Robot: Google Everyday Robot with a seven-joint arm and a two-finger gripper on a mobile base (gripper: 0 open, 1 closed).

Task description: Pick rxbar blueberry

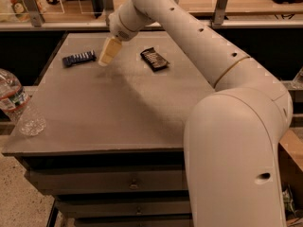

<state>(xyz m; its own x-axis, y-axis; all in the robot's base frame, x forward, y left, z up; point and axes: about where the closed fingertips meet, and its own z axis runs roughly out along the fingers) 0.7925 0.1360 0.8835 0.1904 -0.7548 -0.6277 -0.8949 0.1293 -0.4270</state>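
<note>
The rxbar blueberry (pixel 79 58) is a flat dark blue bar with a row of pale lettering, lying at the far left of the grey table (pixel 118 108). A black-wrapped bar with white lettering (pixel 154 59) lies at the far middle. My gripper (pixel 107 54) hangs just above the table between the two bars, a little right of the blue bar and apart from it. It holds nothing that I can see.
A clear plastic water bottle (pixel 19 109) stands at the table's left front edge. A railing with glass panels (pixel 57 6) runs behind the table. My arm's large white links (pixel 236 141) fill the right side, over the table's right part.
</note>
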